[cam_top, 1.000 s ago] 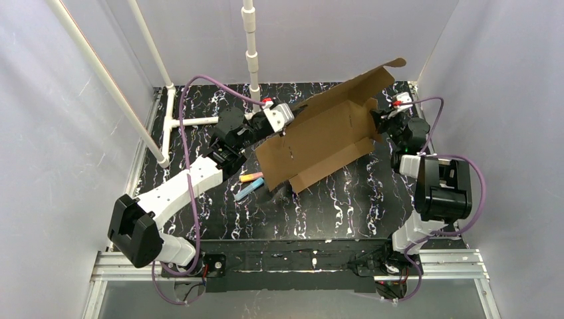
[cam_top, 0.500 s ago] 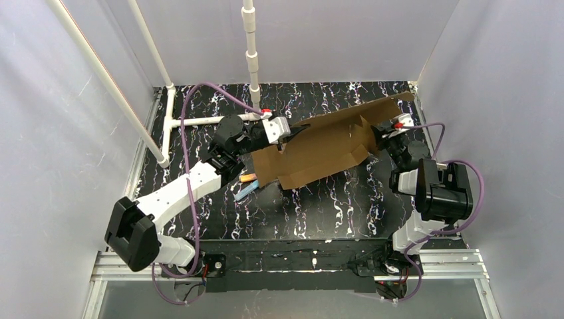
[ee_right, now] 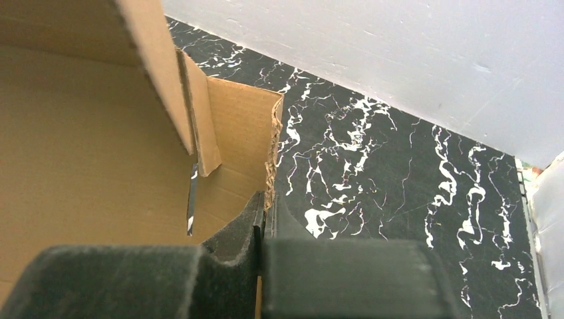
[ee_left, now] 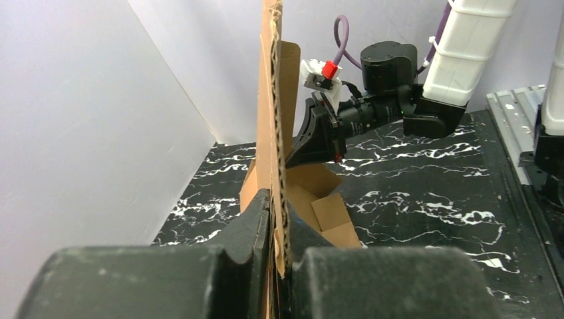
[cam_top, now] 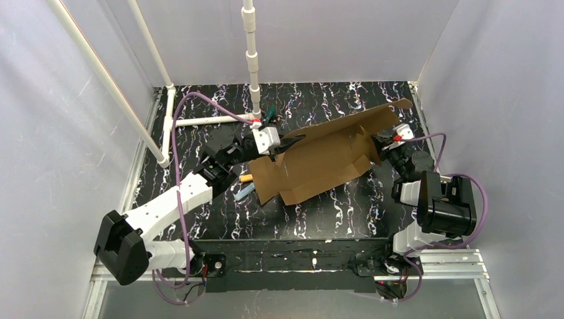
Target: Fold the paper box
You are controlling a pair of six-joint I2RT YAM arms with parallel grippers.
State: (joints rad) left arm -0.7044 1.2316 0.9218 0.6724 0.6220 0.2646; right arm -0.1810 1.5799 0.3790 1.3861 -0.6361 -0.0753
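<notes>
I've lowered the plain brown corrugated cardboard paper box from its steep tilt to a flatter lie, drawing the left gripper and right gripper back and down.

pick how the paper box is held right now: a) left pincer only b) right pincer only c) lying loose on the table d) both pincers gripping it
d: the left pincer and the right pincer are each shut on an edge of the paper box.

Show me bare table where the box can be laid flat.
Widest bare patch: the near strip of table between the box and the near edge. Narrower: the back strip behind the box. Crowded: left, by markers and pipe frame.
</notes>
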